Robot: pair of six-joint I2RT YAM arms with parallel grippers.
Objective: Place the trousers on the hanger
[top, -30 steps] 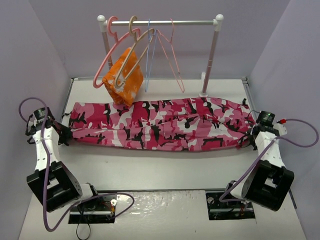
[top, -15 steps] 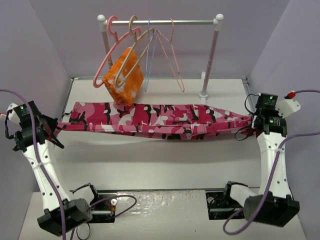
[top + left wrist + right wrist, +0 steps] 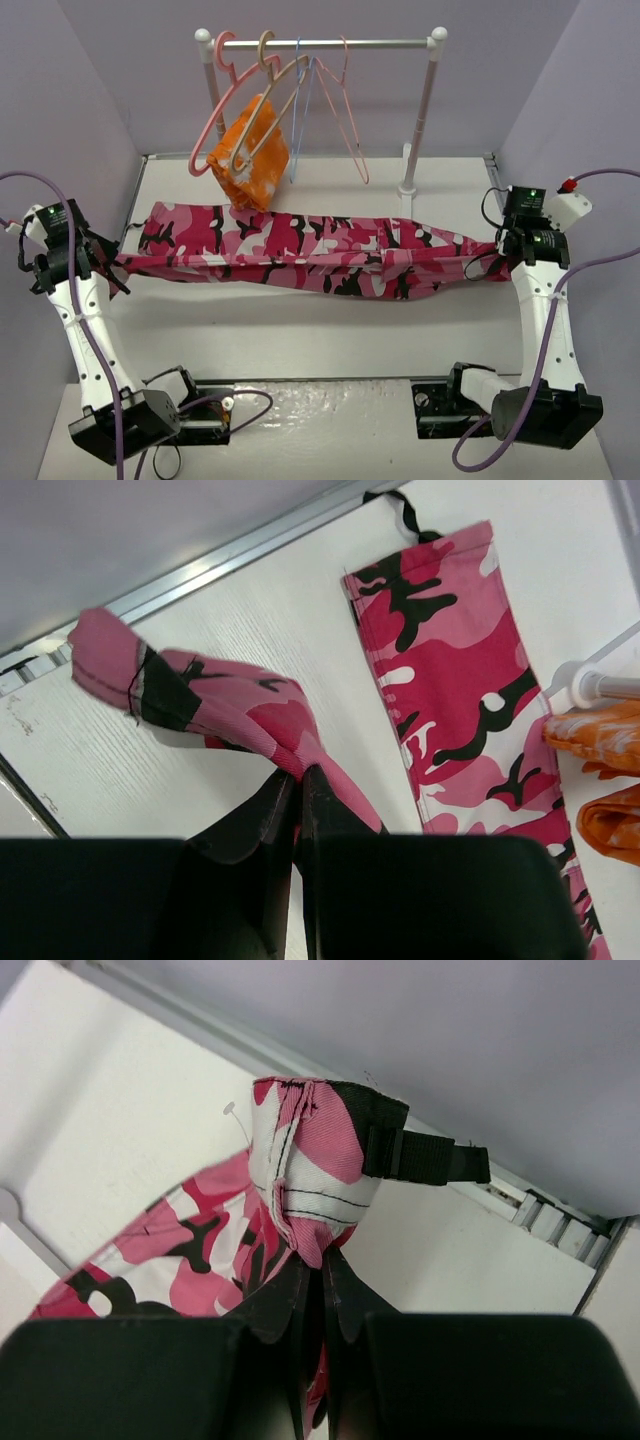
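Note:
The camouflage trousers [image 3: 300,250] hang stretched left to right between my two grippers, their middle sagging toward the table. My left gripper [image 3: 112,265] is shut on the left end, seen as a bunched pink fold [image 3: 240,705] pinched at the left gripper's tips [image 3: 298,773]. The other leg [image 3: 450,670] lies flat on the table. My right gripper [image 3: 500,262] is shut on the waistband end [image 3: 310,1175], which is clamped at the right gripper's tips [image 3: 322,1258]; a black belt loop sticks out beside it. The beige hanger [image 3: 262,48] hangs tilted on the rail behind.
A white clothes rack [image 3: 425,110] stands at the back of the table. It carries a thick pink hanger [image 3: 212,120] and thin blue and pink wire hangers [image 3: 345,120]. An orange-and-white cloth [image 3: 250,155] hangs just above the trousers' left part. Walls close in on both sides.
Both arms have risen and spread outward, lifting the trousers' two ends off the table and pulling the cloth into a narrower, taut band.

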